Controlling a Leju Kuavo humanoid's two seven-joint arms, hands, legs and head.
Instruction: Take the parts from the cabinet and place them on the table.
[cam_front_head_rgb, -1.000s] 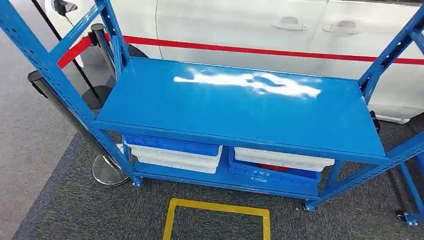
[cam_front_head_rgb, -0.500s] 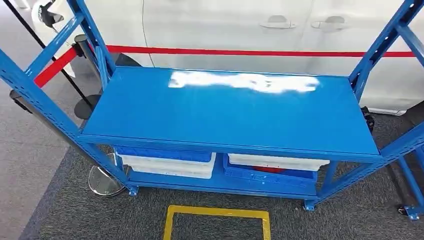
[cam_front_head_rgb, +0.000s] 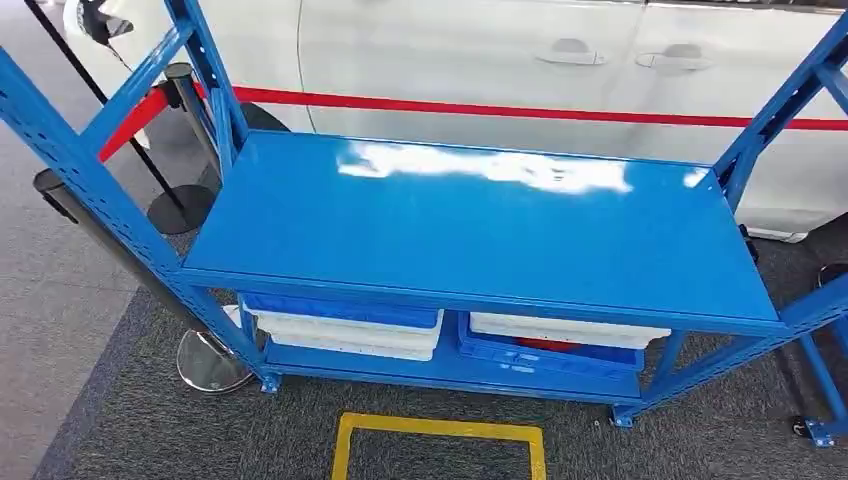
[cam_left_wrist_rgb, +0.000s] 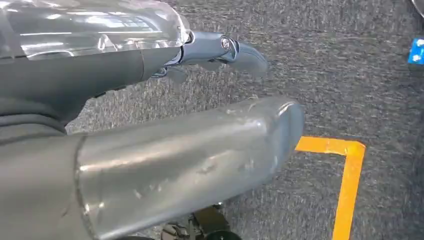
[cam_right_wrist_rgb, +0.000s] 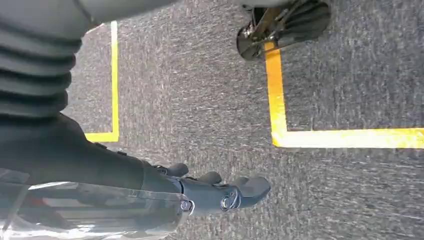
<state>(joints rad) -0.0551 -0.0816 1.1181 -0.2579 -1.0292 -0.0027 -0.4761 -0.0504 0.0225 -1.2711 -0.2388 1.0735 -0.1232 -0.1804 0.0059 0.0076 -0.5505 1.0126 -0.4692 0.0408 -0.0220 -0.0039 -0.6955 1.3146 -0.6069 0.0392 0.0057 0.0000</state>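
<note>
The left hand (cam_left_wrist_rgb: 220, 50) is hanging over grey carpet (cam_left_wrist_rgb: 320, 60) with fingers loosely extended and holding nothing, and the right hand (cam_right_wrist_rgb: 220, 192) is doing likewise near yellow floor tape (cam_right_wrist_rgb: 280, 110). Ahead, a blue cabinet (cam_front_head_rgb: 480, 220) is standing with a bare top shelf, while its lower shelf is carrying a left bin (cam_front_head_rgb: 345, 325) and a right bin (cam_front_head_rgb: 560, 345); something red, too hidden to identify, is showing in the right bin. A white car (cam_front_head_rgb: 480, 50) and a red barrier belt (cam_front_head_rgb: 500, 107) are lying behind.
</note>
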